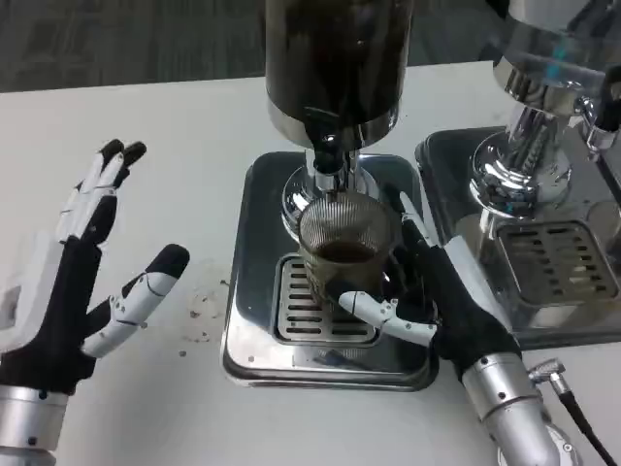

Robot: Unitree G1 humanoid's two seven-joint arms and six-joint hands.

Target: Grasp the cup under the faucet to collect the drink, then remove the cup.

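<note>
The right hand (427, 291) reaches in from the lower right and is open around the cup (344, 248): its thumb (383, 313) lies across the near side of the glass low down, and a white finger (415, 221) shows past the cup's right side, so the cup sits in the crook of the hand, to the hand's left and touching it. The hand is not yet grasping the cup.

The cup is a clear ribbed glass, upright, its long axis vertical and its mouth turned up towards the faucet (328, 160) straight above. A little dark drink (342, 252) lies in the bottom. The cup stands over the slotted grate (306, 316) of a steel drip tray (257, 340), whether resting on it or just lifted I cannot tell.

The faucet hangs from a dark drink dispenser (335, 58) with a chrome base, standing at the back of the tray.

The left hand (82, 282) is well apart, out on the white worktop (146, 155) to the left of the tray, released, fingers spread and holding nothing. A few small dark specks (199, 316) lie on the worktop between this hand and the tray.

To the right, beside the first tray, stands a second tray (553, 262) with its own grate and a chrome machine (529, 116) above it.
</note>
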